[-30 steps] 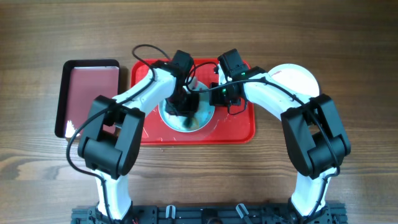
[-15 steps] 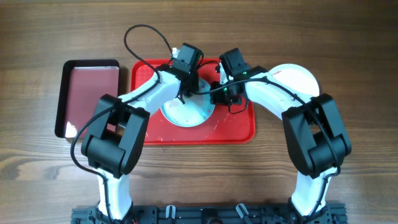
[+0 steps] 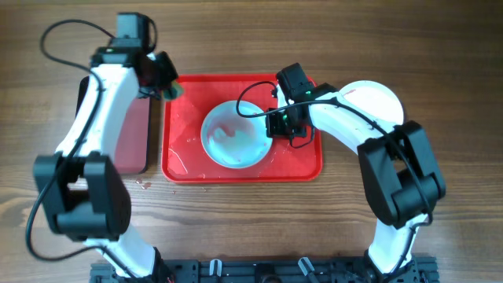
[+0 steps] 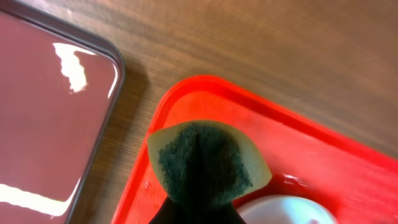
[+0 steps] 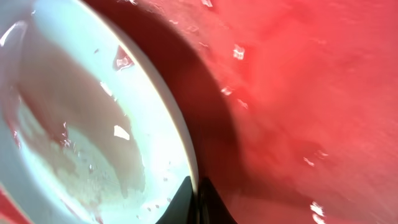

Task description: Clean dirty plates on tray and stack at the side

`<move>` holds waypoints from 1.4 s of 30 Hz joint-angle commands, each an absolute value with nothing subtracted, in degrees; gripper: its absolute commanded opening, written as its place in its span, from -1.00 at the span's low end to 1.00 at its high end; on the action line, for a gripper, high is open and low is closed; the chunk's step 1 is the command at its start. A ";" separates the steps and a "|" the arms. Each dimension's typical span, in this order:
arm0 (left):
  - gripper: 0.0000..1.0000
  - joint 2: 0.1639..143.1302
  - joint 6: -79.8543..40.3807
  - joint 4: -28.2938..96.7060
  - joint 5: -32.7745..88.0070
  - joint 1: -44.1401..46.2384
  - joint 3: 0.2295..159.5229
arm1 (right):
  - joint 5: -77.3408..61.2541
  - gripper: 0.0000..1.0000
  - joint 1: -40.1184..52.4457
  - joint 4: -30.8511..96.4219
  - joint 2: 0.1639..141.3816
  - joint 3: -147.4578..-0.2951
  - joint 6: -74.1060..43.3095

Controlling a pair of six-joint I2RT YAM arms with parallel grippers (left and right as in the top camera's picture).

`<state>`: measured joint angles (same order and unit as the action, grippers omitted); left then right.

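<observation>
A pale mint plate lies in the middle of the red tray, wet, with faint reddish smears; the right wrist view shows it too. My right gripper is shut on the plate's right rim. My left gripper is over the tray's far left corner, shut on a yellow sponge with a dark green scrub face. A white plate lies on the table right of the tray, partly under my right arm. A third plate is not in view.
A smaller black-rimmed tray with a maroon inside lies left of the red tray, partly under my left arm; it also shows in the left wrist view. Water drops lie on the table near the red tray's front left corner.
My left arm has lifted the sponge off the plate and swung left to the tray's far left corner. The plate now lies uncovered. My right gripper has kept its hold on the rim.
</observation>
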<state>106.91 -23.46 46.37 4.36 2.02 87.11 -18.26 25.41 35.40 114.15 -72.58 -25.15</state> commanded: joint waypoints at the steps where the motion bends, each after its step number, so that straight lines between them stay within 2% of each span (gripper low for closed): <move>1: -0.92 105.45 -24.25 49.76 11.11 3.49 86.83 | -7.14 -0.91 25.15 38.70 106.98 -71.77 -23.94; 7: -0.92 105.45 -24.34 49.95 11.09 8.08 82.70 | 20.91 -0.91 28.93 43.00 94.41 -71.77 -21.67; 15: -0.92 105.75 -24.51 47.37 10.87 11.40 80.44 | 66.11 -0.91 44.60 42.94 89.93 -71.77 -19.00; 21: -0.92 105.75 -24.49 47.11 10.87 11.40 80.44 | 84.62 -0.91 52.34 42.76 89.93 -71.77 -17.93; 27: -0.92 105.75 -24.49 47.11 10.85 11.40 80.44 | 87.13 -0.91 55.72 39.51 89.93 -71.77 -10.55; 42: -0.92 105.78 -24.51 47.13 10.87 11.40 80.44 | 86.94 -0.91 55.81 38.17 89.93 -71.77 -10.70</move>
